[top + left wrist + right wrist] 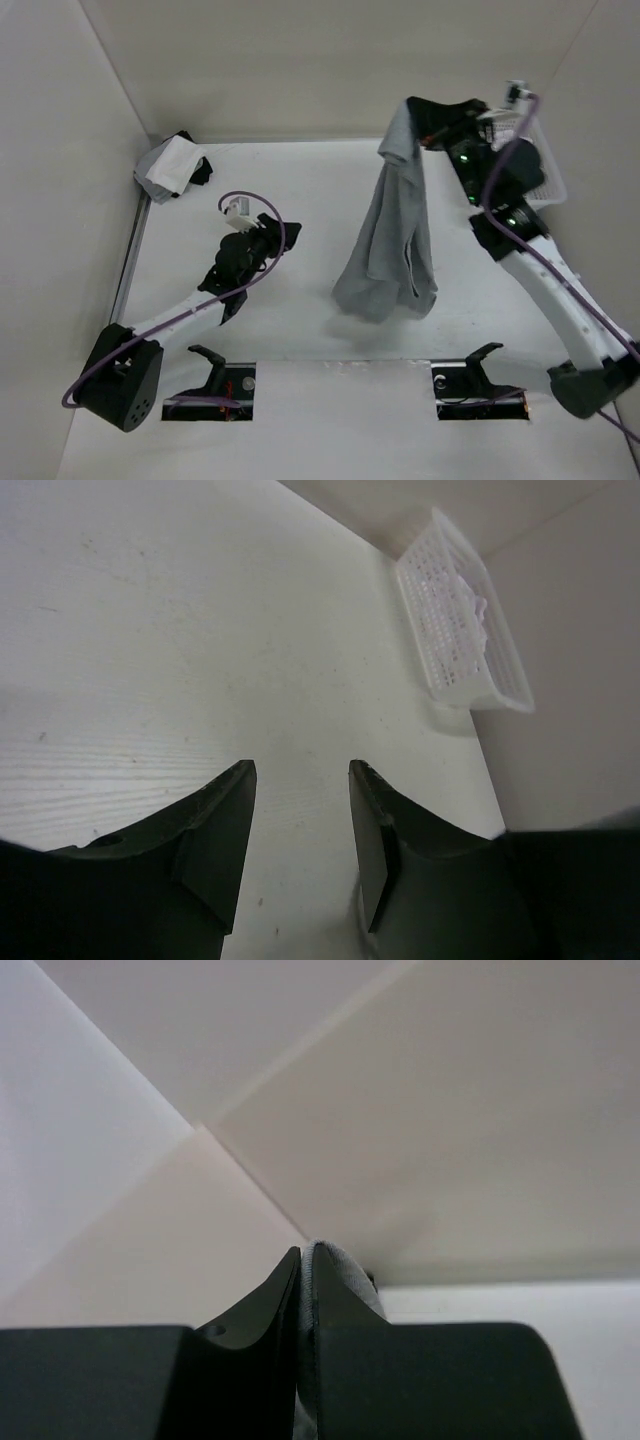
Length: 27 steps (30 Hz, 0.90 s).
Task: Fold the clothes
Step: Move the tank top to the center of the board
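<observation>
A grey T-shirt (390, 245) hangs in the air over the middle right of the table, its lower end bunched just above the surface. My right gripper (418, 128) is raised high at the back and shut on the shirt's top edge. In the right wrist view a fold of grey cloth (345, 1278) is pinched between the dark fingers of my right gripper (305, 1255). My left gripper (268, 240) sits low at the table's left, well apart from the shirt. It stands open (300, 770) over bare table with nothing between its fingers.
A pile of folded clothes (172, 166), grey, white and black, lies in the back left corner. A white plastic basket (540, 165) stands at the back right behind the right arm; the basket (460, 620) also shows ahead of the left gripper. Two black gripper rests (215, 385) (478, 383) sit at the near edge.
</observation>
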Tool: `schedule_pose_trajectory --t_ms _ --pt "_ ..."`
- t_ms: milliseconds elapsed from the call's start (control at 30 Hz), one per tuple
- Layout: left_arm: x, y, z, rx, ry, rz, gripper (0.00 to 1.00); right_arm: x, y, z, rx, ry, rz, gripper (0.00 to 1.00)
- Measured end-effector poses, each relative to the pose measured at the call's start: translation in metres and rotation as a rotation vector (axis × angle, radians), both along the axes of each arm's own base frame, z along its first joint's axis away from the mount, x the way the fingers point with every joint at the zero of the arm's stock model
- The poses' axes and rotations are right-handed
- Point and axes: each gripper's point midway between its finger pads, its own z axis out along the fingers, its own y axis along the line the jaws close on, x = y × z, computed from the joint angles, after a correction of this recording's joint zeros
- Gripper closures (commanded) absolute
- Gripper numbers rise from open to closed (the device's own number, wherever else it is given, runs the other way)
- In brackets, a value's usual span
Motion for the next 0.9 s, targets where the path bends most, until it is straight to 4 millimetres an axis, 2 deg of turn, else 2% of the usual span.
schedule_pose_trajectory --t_ms 100,167,233,267,333,367,433,467,533,600,633,700,733,800,833,867,900 --pt "0.003 0.016 -0.006 -0.012 0.026 0.043 0.59 0.053 0.051 -0.073 -0.055 0.164 0.062 0.95" --pt "0.005 0.024 -0.013 -0.015 0.054 0.063 0.59 0.08 0.082 -0.124 -0.097 0.277 0.094 0.96" --pt "0.006 0.029 -0.017 -0.024 0.077 0.073 0.6 0.098 0.114 -0.162 -0.132 0.366 0.13 0.96" --pt "0.006 0.03 -0.018 -0.028 0.083 0.074 0.6 0.1 0.126 -0.169 -0.141 0.386 0.147 0.97" --pt "0.006 0.031 -0.019 -0.038 0.094 0.073 0.6 0.097 0.143 -0.16 -0.139 0.382 0.172 0.97" --pt "0.007 0.031 -0.019 -0.042 0.097 0.074 0.6 0.092 0.15 -0.146 -0.127 0.359 0.186 0.97" --pt "0.008 0.036 -0.019 -0.053 0.105 0.082 0.6 0.078 0.158 -0.103 -0.082 0.282 0.207 0.97" --pt "0.009 0.042 -0.018 -0.062 0.109 0.099 0.6 0.063 0.157 -0.073 -0.045 0.229 0.214 0.98" --pt "0.009 0.048 -0.015 -0.071 0.109 0.116 0.6 0.04 0.149 -0.038 0.001 0.168 0.215 0.98" --pt "0.009 0.055 -0.006 -0.087 0.092 0.135 0.6 0.011 0.13 0.001 0.063 0.102 0.202 0.99" --pt "0.009 0.057 -0.001 -0.094 0.08 0.14 0.6 -0.001 0.119 0.014 0.096 0.072 0.191 0.99" --pt "0.008 0.058 0.012 -0.11 0.048 0.14 0.6 -0.023 0.086 0.022 0.154 0.046 0.142 0.99" --pt "0.007 0.056 0.014 -0.113 0.042 0.136 0.6 -0.028 0.077 0.02 0.167 0.049 0.125 0.99" --pt "0.005 0.049 0.014 -0.11 0.046 0.116 0.6 -0.034 0.057 -0.007 0.207 0.078 0.086 0.99" --pt "0.004 0.041 0.01 -0.105 0.059 0.095 0.6 -0.032 0.046 -0.039 0.215 0.123 0.06 0.99" --pt "0.003 0.035 0.003 -0.096 0.078 0.079 0.6 -0.022 0.037 -0.094 0.193 0.218 0.012 0.98" --pt "0.0 0.026 -0.013 -0.076 0.122 0.054 0.6 -0.011 0.031 -0.132 0.18 0.286 -0.02 0.97"
